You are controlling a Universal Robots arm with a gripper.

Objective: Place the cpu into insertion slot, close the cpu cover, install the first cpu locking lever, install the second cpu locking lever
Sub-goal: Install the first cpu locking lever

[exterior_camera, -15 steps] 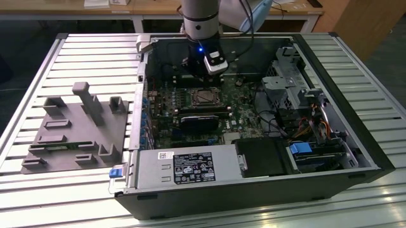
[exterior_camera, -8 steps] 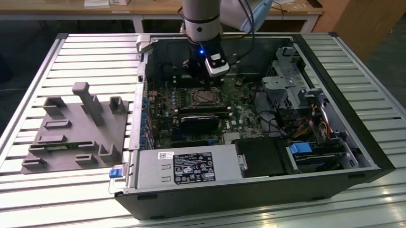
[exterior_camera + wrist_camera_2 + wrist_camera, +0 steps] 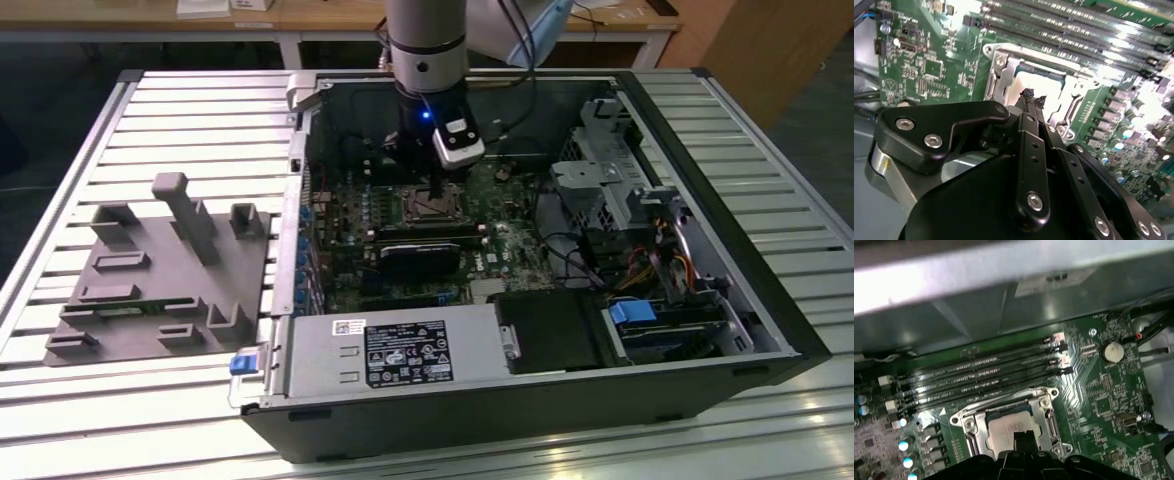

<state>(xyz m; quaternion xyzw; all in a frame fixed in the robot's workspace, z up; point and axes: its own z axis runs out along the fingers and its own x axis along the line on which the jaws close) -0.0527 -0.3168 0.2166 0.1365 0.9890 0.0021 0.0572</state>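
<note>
You have the cpu (image 3: 1010, 429) lying flat in the insertion slot (image 3: 1006, 412), directly under the pincer's closed fingertips (image 3: 1022, 437), which sit at its silvery-tan metal top; you cannot tell whether they touch it. In the second wrist view the cpu (image 3: 1046, 92) shows pale through the square window of the cpu cover (image 3: 1004, 80), a thin silvery frame lying down around the chip, on every side of the tips. The slot's metal rim sits on green circuit board, with the long memory slots just beyond the pincer.
</note>
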